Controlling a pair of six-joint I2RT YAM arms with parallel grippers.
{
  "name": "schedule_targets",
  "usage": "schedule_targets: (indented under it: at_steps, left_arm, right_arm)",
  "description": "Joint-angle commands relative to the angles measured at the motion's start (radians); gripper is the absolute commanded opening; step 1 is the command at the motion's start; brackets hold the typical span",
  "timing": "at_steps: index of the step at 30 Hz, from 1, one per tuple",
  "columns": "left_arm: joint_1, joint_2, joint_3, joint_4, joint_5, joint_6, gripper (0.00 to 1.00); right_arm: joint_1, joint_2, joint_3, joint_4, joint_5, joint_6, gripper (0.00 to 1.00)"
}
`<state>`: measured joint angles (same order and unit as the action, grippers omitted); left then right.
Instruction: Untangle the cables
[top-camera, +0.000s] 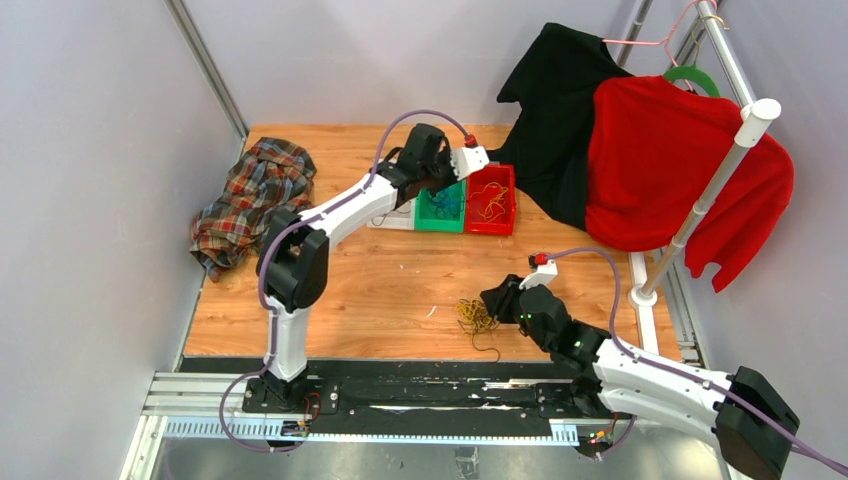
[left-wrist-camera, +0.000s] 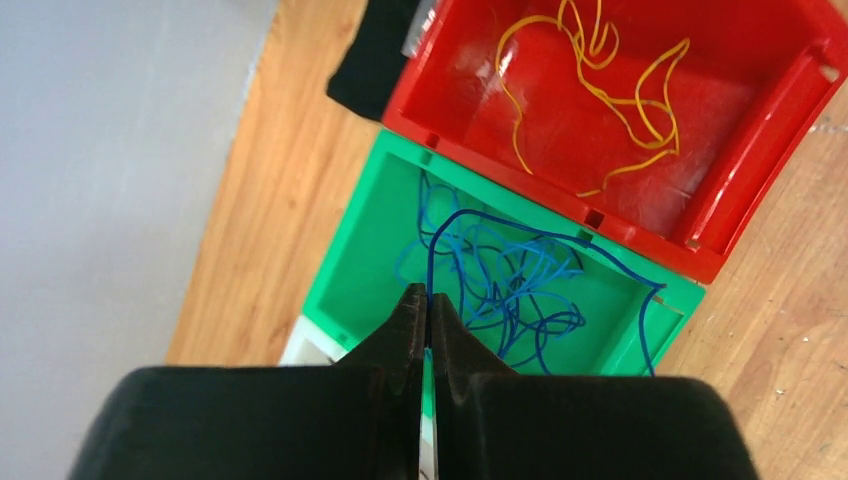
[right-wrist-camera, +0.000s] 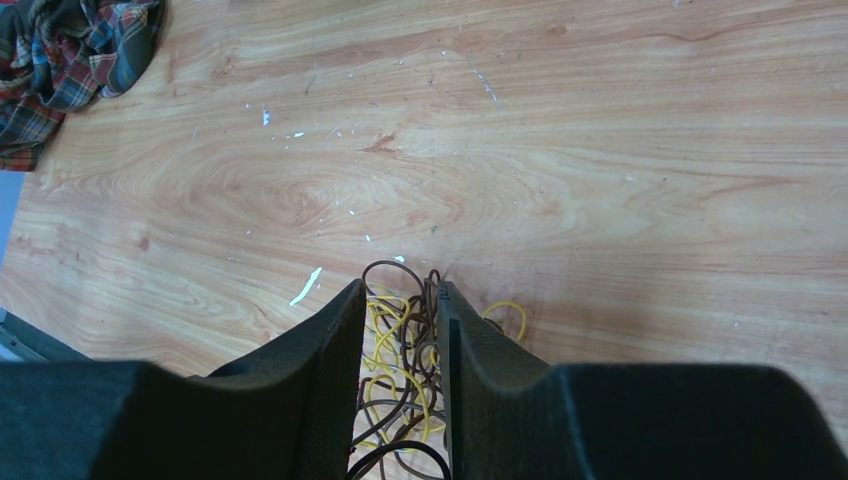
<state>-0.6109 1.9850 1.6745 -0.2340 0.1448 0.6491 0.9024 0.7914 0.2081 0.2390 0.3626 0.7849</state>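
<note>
Open wood mid-table, clutter crowding the back and both sides!

There's a wide lane across the bare table, between the plaid shirt heaped at the left edge and the cables near the front, where the right gripper sits jaws apart astride them. Back centre is tight: green bin and red bin touch side by side, the left arm stretches over them, and the left gripper pinches a blue cable strung above the green bin. Back right, a black garment, a red garment and the rack post block the way.
</note>
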Motion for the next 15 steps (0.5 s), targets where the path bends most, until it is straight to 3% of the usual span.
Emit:
schedule_targets:
  at_steps: [1,12,15]
  left_arm:
    - [-0.003,0.061,0.003,0.03,-0.016,0.021,0.0]
    - [0.013,0.197,0.008,0.1,-0.132,0.108,0.01]
    - [0.019,0.207,0.05,0.077,-0.134,0.108,0.15]
  right_arm:
    - [-0.023,0.002,0.025,-0.024,0.007,-0.009,0.33]
    - [-0.033,-0.024,0.05,-0.055,-0.003,-0.01,0.33]
    - [-0.037,-0.021,0.054,-0.06,-0.008,-0.011,0.33]
